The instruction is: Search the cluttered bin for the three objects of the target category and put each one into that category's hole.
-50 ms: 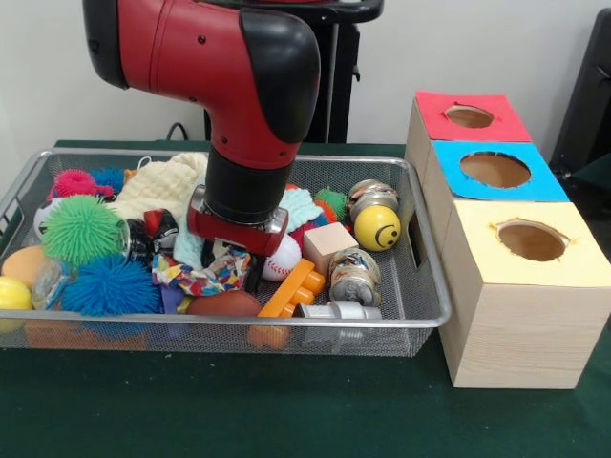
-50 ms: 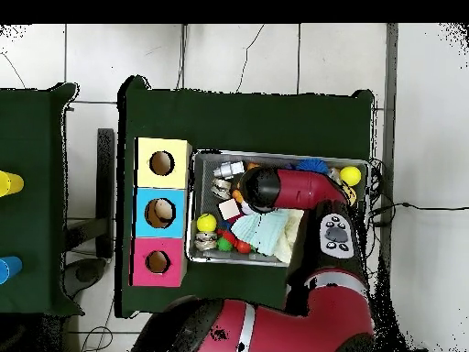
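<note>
The wire bin [image 1: 420, 315] is packed with toys. My gripper [image 1: 229, 254] reaches down into its middle, sunk among a patterned cloth [image 1: 196, 277] and a baseball [image 1: 283, 258]; clutter and the wrist hide its tips. Beside it lie a wooden cube [image 1: 327, 244], an orange plastic brick [image 1: 291, 289], a yellow smiley ball [image 1: 377, 227] and several metal tins [image 1: 355, 277]. In the overhead view the gripper [image 2: 245, 188] sits near the bin's middle. Three boxes stand beside the bin, with a red top [image 1: 468, 116], a blue top [image 1: 495, 170] and a yellow top [image 1: 531, 240], each with a round hole.
Green [image 1: 80, 229], blue [image 1: 110, 284] and pink [image 1: 73, 181] spiky balls fill the bin's left part, with a cream cloth [image 1: 162, 187] behind and a brown ball [image 1: 222, 304] at the front. The arm [image 2: 302, 188] spans the bin in the overhead view. Green cloth covers the table [image 1: 286, 410].
</note>
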Controlling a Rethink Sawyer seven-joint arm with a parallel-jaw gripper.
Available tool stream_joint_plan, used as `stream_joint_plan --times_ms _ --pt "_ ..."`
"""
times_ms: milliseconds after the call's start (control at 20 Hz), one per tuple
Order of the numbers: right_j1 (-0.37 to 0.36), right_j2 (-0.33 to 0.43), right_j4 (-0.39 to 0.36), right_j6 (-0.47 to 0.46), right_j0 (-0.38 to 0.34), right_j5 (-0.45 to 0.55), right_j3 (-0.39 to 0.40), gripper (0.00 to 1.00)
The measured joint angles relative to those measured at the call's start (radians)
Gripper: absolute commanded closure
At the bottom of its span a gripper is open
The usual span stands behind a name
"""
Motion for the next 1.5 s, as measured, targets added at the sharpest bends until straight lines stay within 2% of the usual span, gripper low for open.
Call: stream_joint_plan --times_ms 400,1150,1500 --pt "-0.005 0.021 0.003 0.000 -0.022 0.003 -0.007 0.00" --pt "-0.137 0.030 0.026 0.000 -0.005 0.027 0.004 0.00" --pt "-0.157 0.029 0.033 0.000 0.015 0.028 0.004 0.00"
